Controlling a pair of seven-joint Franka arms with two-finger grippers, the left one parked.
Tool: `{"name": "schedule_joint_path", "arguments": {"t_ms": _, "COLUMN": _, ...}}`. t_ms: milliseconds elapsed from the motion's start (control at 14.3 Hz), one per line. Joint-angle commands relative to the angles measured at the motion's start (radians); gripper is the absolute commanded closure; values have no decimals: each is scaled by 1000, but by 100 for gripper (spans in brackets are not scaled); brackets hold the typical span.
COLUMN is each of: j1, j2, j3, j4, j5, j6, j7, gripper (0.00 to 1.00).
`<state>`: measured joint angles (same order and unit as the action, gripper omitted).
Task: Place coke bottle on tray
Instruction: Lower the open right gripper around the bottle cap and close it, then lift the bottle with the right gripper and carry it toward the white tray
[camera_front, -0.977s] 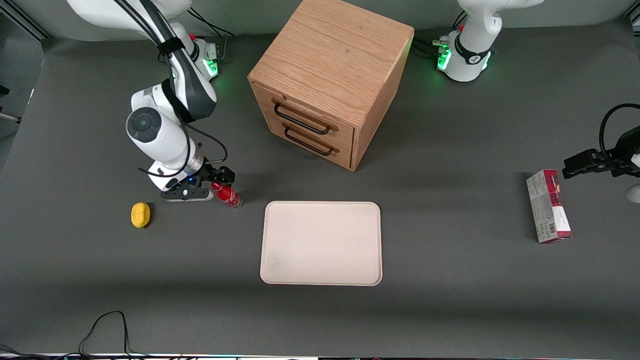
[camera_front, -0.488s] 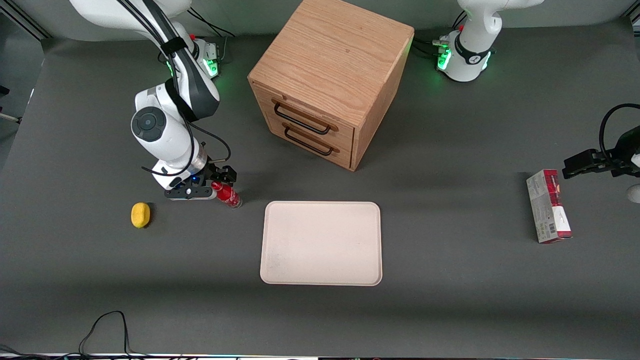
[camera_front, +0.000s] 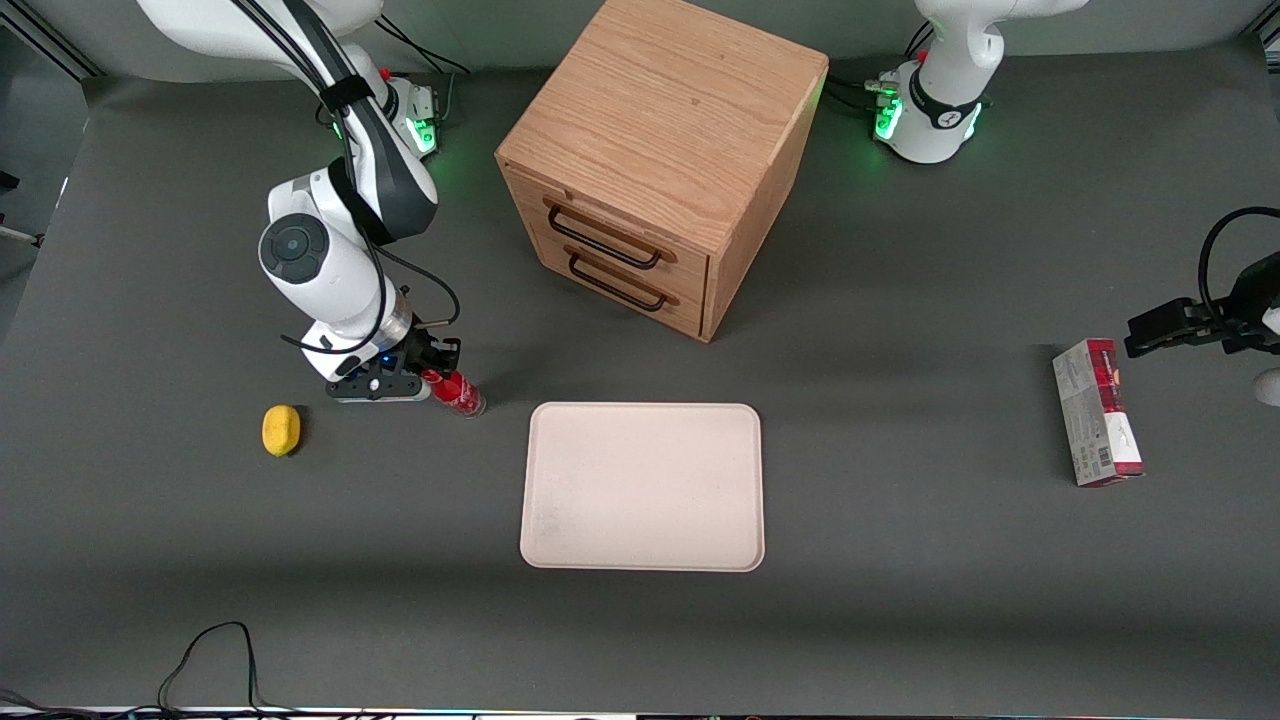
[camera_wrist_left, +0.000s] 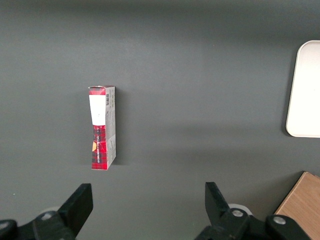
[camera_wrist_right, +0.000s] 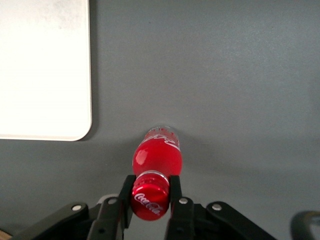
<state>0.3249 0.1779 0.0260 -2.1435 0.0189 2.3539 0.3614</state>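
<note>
The coke bottle (camera_front: 459, 393) is small and red, with a red cap and white lettering. It stands on the dark table beside the tray (camera_front: 641, 487), toward the working arm's end and a little farther from the front camera. My gripper (camera_front: 433, 377) is at the bottle's top. In the right wrist view its fingers press both sides of the cap, so the gripper (camera_wrist_right: 150, 194) is shut on the coke bottle (camera_wrist_right: 157, 156). Whether the base still touches the table I cannot tell. The cream-white tray (camera_wrist_right: 45, 70) lies flat with nothing on it.
A wooden two-drawer cabinet (camera_front: 660, 160) stands farther from the front camera than the tray. A yellow lemon-like object (camera_front: 281, 430) lies beside my gripper. A red-and-grey carton (camera_front: 1097, 412) lies toward the parked arm's end. A black cable (camera_front: 205, 655) loops near the front edge.
My wrist has shifted slightly over the bottle's cap. The bottle has hardly moved, and the tray has stayed put.
</note>
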Motion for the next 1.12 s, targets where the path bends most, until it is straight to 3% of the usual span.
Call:
{"name": "schedule_joint_path", "arguments": {"t_ms": 0, "j1": 3, "j2": 6, "j3": -4, "j4": 43, "j5": 9, "j6": -5, "j7": 17, "gripper": 94}}
{"name": "schedule_joint_path", "arguments": {"t_ms": 140, "j1": 0, "j2": -11, "j3": -9, "j4": 123, "j5": 9, "j6": -123, "j7": 13, "gripper": 95}}
{"name": "schedule_joint_path", "arguments": {"t_ms": 419, "j1": 0, "j2": -21, "j3": -34, "j4": 435, "j5": 9, "j6": -532, "j7": 5, "gripper": 97}}
{"name": "schedule_joint_path", "arguments": {"t_ms": 698, "j1": 0, "j2": -20, "j3": -34, "j4": 718, "j5": 15, "j6": -835, "j7": 8, "gripper": 98}}
{"name": "schedule_joint_path", "arguments": {"t_ms": 1047, "j1": 3, "j2": 0, "j3": -28, "j4": 801, "j5": 15, "j6": -857, "j7": 7, "gripper": 99}}
